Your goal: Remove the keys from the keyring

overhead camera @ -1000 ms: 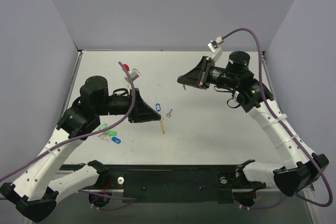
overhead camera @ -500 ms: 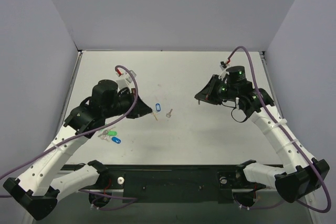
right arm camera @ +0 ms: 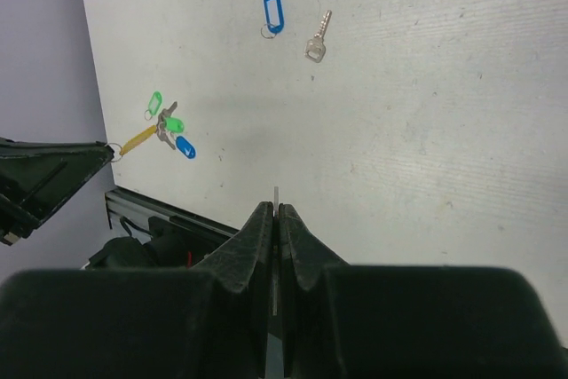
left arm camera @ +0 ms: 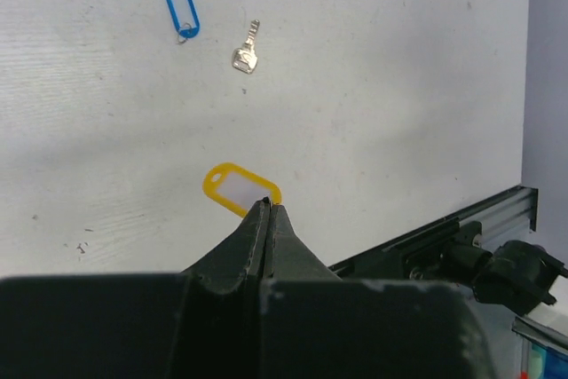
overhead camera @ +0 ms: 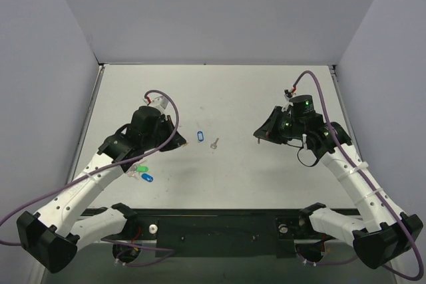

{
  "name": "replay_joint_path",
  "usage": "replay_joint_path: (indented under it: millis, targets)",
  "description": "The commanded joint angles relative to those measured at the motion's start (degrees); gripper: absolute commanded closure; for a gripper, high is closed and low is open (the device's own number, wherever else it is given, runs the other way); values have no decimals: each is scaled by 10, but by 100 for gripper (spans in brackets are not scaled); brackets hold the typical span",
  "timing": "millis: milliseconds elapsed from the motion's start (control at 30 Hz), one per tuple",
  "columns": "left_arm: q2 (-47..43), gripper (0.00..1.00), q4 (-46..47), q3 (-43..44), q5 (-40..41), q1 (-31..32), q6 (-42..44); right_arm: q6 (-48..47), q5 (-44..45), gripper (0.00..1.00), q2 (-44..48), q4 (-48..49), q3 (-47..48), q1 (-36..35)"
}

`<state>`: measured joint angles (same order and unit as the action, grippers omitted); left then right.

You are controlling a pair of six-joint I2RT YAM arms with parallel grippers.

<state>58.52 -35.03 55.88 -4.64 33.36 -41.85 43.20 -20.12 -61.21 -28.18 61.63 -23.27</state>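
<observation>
**Keyring** (left arm camera: 241, 188): yellow oval tag, hanging by its ring from the fingertips of the left tool (left arm camera: 268, 206), which is closed on it. In the left wrist view its long axis slants up and left, away from the tips, with the small hole at the far end. The ring is too small to make out there.

**Loose key** (overhead camera: 214, 143): flat on the desk (overhead camera: 233, 91) near its middle. Head towards the left tool, blade pointing away.

**Blue tag** (overhead camera: 200, 136): just beside the key, lying roughly parallel to it.

**Tag cluster** (overhead camera: 141, 172): green and blue tags with small silver pieces, under the left arm and near the black rail (overhead camera: 219, 221) at the front edge.

**Right tool** (right arm camera: 276, 210): raised, fingers closed on a thin pale sliver (right arm camera: 276, 194) seen edge-on. Whether it is a key cannot be told.

**Room**: bare desk behind the two tools. Walls close off the left, back and right.
</observation>
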Motion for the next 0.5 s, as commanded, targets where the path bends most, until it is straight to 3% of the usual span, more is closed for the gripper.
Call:
replay_joint_path:
  millis: [0, 333, 400, 433, 467]
  targets:
    - [15, 100, 38, -7, 67, -12, -5, -10, 12, 100, 12, -16, -6, 2]
    - [70, 99, 57, -3, 81, -51, 18, -17, 17, 100, 7, -25, -8, 2]
    - [77, 87, 61, -2, 82, -59, 18, -20, 18, 100, 7, -27, -9, 2]
    - [80, 77, 58, 0, 79, -66, 19, -21, 18, 100, 6, -26, -9, 2]
    - [88, 58, 58, 4, 68, -70, 19, -22, 18, 100, 7, -28, -10, 2]
